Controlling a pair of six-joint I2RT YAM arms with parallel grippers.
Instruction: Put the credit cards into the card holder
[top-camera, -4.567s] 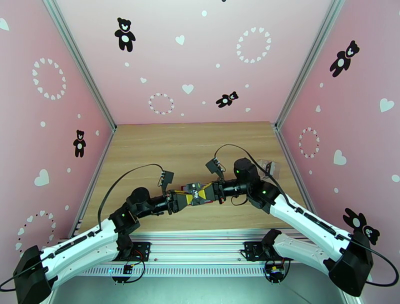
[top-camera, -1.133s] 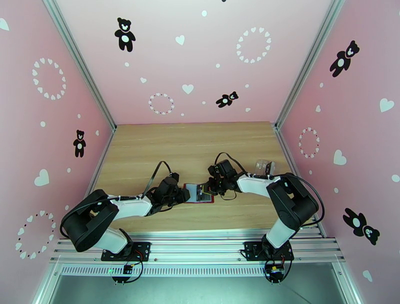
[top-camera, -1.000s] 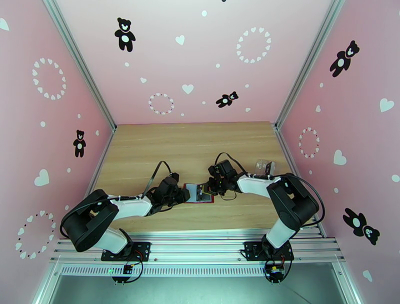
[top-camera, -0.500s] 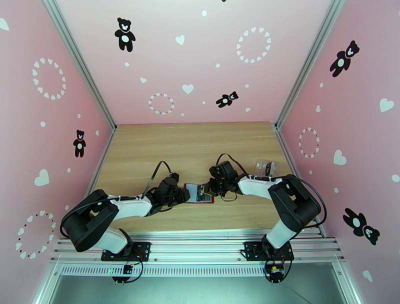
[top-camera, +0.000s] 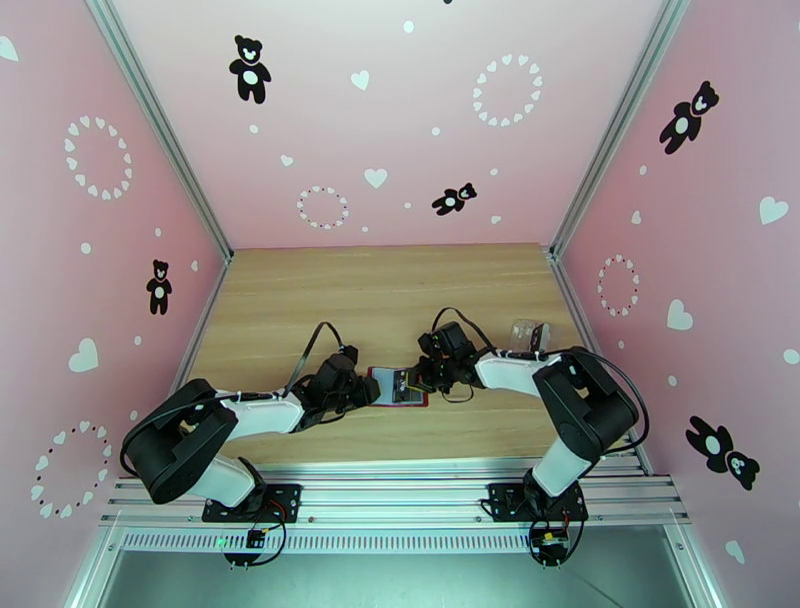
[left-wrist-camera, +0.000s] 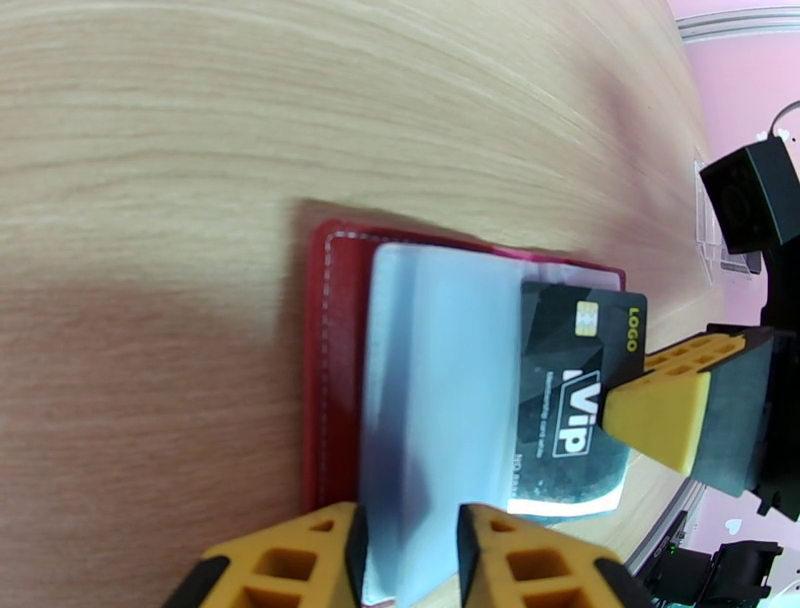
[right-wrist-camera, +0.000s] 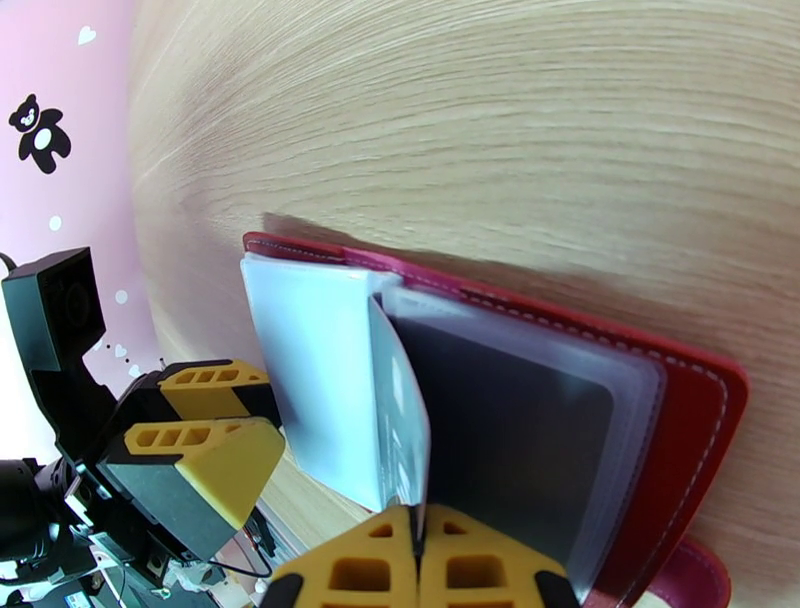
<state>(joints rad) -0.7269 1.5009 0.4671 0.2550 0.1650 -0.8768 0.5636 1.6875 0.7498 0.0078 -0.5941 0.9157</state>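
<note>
1. Left wrist view: left gripper (left-wrist-camera: 410, 555) jaws stand open over the card holder's (left-wrist-camera: 335, 340) near edge at 6 o'clock.
2. Right gripper (left-wrist-camera: 640, 410) jaws, closed together, clamp the credit card (left-wrist-camera: 565, 400) from 3 o'clock, over the open holder.

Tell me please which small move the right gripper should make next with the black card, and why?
Probably push the black card a little deeper into the clear sleeve of the card holder. The right gripper is shut on the card's end, which sticks out past the sleeve, while the left gripper stands open at the holder, and the pocket looks open.
</note>
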